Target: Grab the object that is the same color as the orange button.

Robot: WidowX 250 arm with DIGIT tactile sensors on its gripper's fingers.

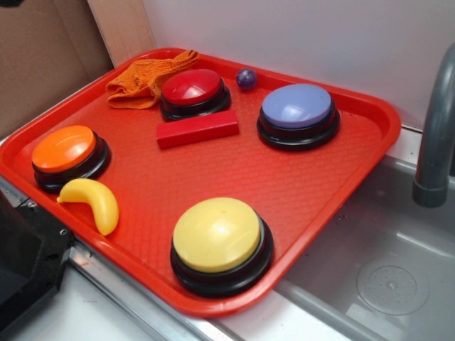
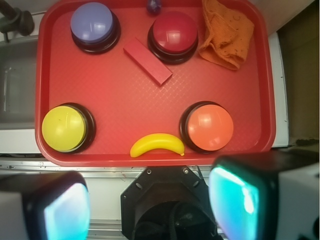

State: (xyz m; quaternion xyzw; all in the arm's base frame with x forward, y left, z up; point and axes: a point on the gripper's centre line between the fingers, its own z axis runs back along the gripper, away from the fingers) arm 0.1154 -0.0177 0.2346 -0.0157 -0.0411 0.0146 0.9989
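Observation:
The orange knitted rag [image 1: 146,78] lies crumpled in the far left corner of the red tray [image 1: 313,192], beside the red button [image 1: 193,90]; in the wrist view the rag [image 2: 226,34] is at the top right. The orange button [image 1: 65,150] stands at the tray's left edge, and in the wrist view [image 2: 209,127] at lower right. My gripper [image 2: 150,205] is open and empty, high above the counter before the tray's near edge, far from the rag. It does not show in the exterior view.
On the tray: a yellow banana [image 1: 94,201], a red block [image 1: 197,128], a yellow button [image 1: 219,238], a blue-purple button [image 1: 298,110], a small purple ball [image 1: 247,78]. A grey sink [image 1: 391,263] with a faucet [image 1: 434,142] lies right. The robot base [image 2: 167,200] is below the gripper.

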